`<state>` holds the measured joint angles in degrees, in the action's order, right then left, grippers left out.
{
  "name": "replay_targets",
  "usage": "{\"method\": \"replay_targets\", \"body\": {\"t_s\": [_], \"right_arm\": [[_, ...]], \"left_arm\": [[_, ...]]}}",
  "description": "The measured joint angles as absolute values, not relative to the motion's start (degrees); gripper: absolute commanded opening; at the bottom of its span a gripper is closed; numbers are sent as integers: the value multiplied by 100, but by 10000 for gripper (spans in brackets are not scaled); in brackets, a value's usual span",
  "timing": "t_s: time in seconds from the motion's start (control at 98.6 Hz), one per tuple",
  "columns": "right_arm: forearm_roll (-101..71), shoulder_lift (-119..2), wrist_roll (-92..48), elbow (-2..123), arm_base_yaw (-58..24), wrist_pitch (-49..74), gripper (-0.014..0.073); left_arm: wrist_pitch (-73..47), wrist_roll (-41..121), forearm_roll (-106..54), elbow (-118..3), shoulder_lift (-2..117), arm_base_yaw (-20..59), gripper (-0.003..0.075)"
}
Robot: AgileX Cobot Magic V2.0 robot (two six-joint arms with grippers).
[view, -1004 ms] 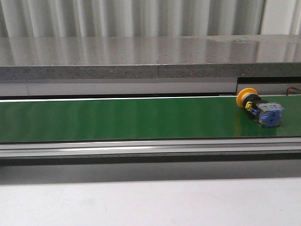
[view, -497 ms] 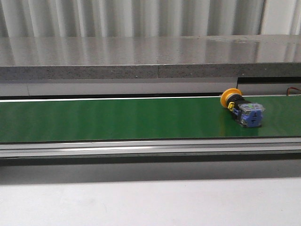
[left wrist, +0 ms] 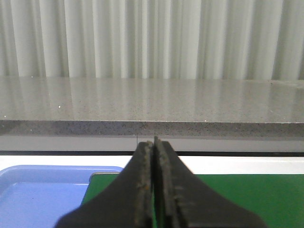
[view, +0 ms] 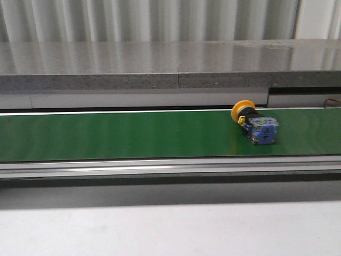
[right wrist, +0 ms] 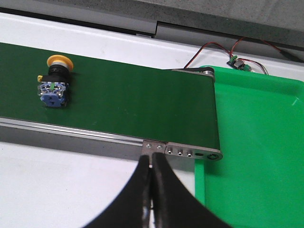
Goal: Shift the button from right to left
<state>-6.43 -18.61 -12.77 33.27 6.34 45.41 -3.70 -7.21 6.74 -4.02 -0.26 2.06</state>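
Button (view: 254,122) is seen lying on its side on the green conveyor belt (view: 133,133), right of centre and close to the belt's far edge. A round yellow-orange cap forms its far-left end, a dark collar and black body follow, and a blue square-faced block forms the near-right end. In the right wrist view the same part (right wrist: 54,81) is shown with the cap towards the far rail and the blue block towards the near rail.

The belt is bounded by a pale rail on the far side and a metal frame rail (view: 170,168) on the near side. Open green surface is left all along the belt to the left of the button. At the right end of the belt a green tray (right wrist: 256,142) is set just past the roller; at the left end a blue tray (left wrist: 42,194) is seen beside the belt. A grey stone bench (view: 160,64) runs along behind.

The left end effector (left wrist: 153,190) is pressed together with nothing between its fingers. The right end effector (right wrist: 152,190) is likewise closed on nothing, above the near rail and well apart from the button.

Compared with half a second ago, the button is found further left on the belt, its orientation unchanged.
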Motion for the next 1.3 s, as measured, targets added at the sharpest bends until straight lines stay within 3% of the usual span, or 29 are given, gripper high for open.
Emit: {"method": "replay_targets", "body": {"t_s": [0.183,0.568,1.146,1.248,1.299], "right_arm": [[-643,-1861,-1277,3327,634,4541,-67],[-643,-1861,-1277,3327,634,4541,-67],[-643,-1861,-1277,3327,634,4541,-67],[-643,-1861,-1277,3327,634,4541,-67],[-643,-1861,-1277,3327,634,4541,-67]], "left_arm": [[-1368,-721,596,-1555,634,206,-20],[-3856,-721,571,-4167,3547,206,-20],[-4108,-721,315,-4541,5416,206,-17],[-4108,-721,209,-4541,5554,206,68],[-4108,-721,164,-4541,5574,206,181]]}}
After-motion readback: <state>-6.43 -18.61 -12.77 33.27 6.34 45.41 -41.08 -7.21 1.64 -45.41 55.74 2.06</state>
